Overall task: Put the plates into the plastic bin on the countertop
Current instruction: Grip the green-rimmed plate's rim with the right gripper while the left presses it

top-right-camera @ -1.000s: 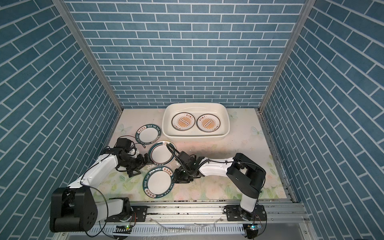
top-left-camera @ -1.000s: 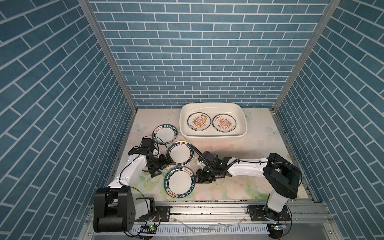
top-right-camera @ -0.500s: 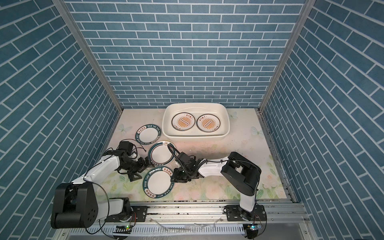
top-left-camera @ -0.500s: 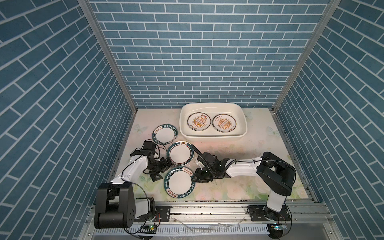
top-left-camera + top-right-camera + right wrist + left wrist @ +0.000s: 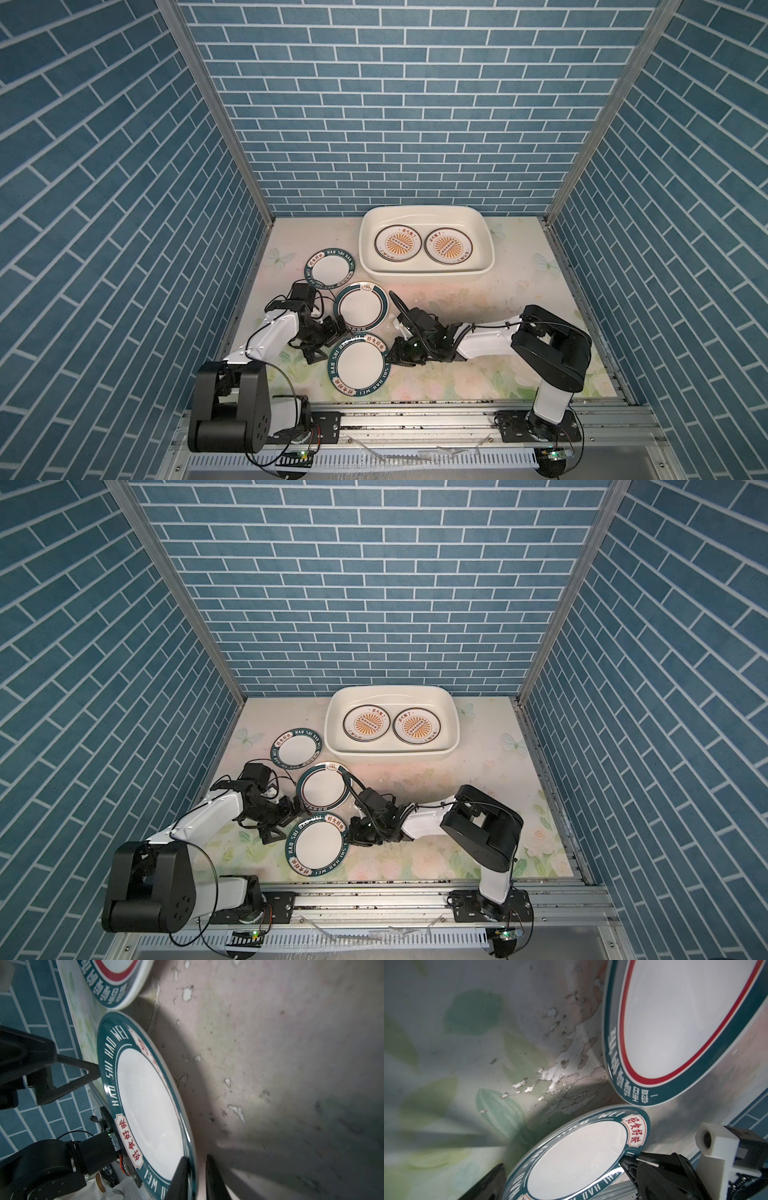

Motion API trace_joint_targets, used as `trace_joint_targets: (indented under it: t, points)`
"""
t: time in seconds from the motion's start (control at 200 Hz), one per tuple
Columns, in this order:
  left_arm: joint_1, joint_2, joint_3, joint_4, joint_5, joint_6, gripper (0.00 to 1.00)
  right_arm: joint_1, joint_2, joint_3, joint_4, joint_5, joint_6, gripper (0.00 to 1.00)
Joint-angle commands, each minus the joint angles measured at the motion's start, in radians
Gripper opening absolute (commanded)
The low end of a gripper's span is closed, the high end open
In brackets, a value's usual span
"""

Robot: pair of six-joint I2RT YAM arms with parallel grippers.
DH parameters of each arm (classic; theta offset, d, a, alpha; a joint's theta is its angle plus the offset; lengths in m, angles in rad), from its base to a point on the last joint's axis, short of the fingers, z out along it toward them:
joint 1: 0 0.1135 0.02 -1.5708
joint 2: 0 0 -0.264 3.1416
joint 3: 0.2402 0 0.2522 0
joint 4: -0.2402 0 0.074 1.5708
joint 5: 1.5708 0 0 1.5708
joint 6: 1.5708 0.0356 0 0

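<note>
Well in front of the plastic bin [image 5: 428, 276], off its left corner, the left gripper [image 5: 328, 341] stands with jaws apart, 1 fingertip [image 5: 94, 1071] seemingly touching the left edge of the lettered plate [image 5: 360, 365], the plate farthest from the bin on the countertop [image 5: 498, 316]; at that plate's right edge the right gripper [image 5: 391, 354] reaches in sideways, jaws nearly together astride the rim, 1 finger over the face, 1 beneath; whether they truly pinch I cannot tell; I'd judge the right arm nearer for the lift, the bin lying behind and rightward; 2 teal-rimmed plates [image 5: 331, 268] [image 5: 360, 306] sit between; 2 sunburst plates [image 5: 397, 247] [image 5: 448, 247] lie inside the bin.
</note>
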Motion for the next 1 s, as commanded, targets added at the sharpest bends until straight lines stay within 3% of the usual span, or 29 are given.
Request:
trace_joint_targets:
  t: [0.0,0.435,0.755,0.995]
  points:
    - [-0.015,0.001,-0.014,0.012,0.031,0.000,1.00,0.003,-0.038,-0.025,-0.020,0.058,0.030,0.14]
    - [-0.027,-0.054,-0.021,0.053,0.095,-0.005,1.00,-0.023,-0.145,-0.060,-0.137,0.137,-0.004,0.10]
    - [-0.029,-0.058,-0.025,0.104,0.083,0.003,0.99,-0.051,-0.212,-0.132,-0.154,0.145,0.002,0.11]
    - [-0.054,-0.014,-0.029,0.124,0.088,0.010,1.00,-0.053,-0.211,-0.196,-0.031,0.143,0.045,0.15]
